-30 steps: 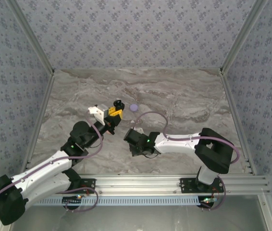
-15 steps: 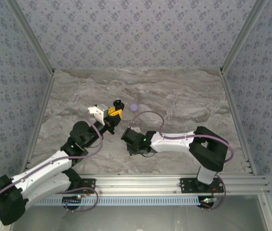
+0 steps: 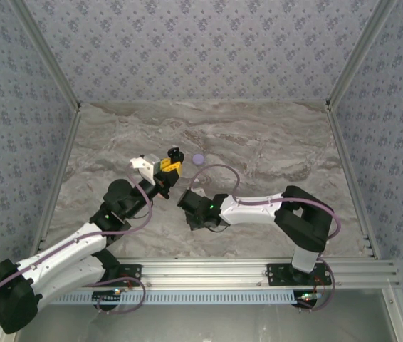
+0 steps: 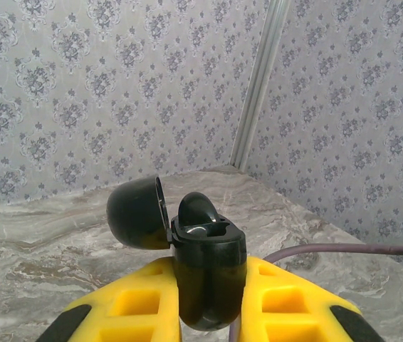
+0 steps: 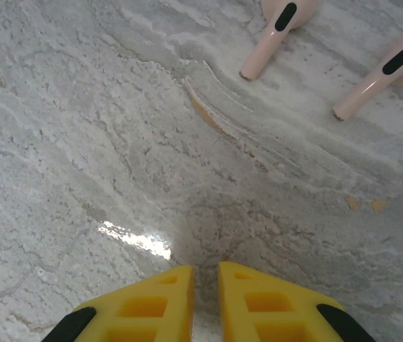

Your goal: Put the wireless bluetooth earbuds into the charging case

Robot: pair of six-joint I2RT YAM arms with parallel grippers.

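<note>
Left gripper [image 4: 208, 288]: the yellow fingers are clamped on the lower body of the black charging case [image 4: 208, 256], one finger on each side. The case is held upright, clear of the table. Its lid [image 4: 137, 212] is hinged open and tilted back to the left. A dark rounded part rises from the case opening. It may be a seated earbud, but the left wrist view does not settle this. A purple cable [image 4: 344, 249] runs off to the right behind the fingers.

In the top external view, the case [image 3: 175, 153] sits at the tip of the left arm, near a lilac disc [image 3: 199, 159] that lies on the table.

Right gripper [image 5: 205, 281]: the fingers are drawn together with a thin slit between them and nothing in it. They point down at the marble table [image 5: 80, 142].

The pinkish earbuds [image 5: 269, 39] lie on the table ahead of the right gripper, side by side, apart from each other and from the fingers.
</note>
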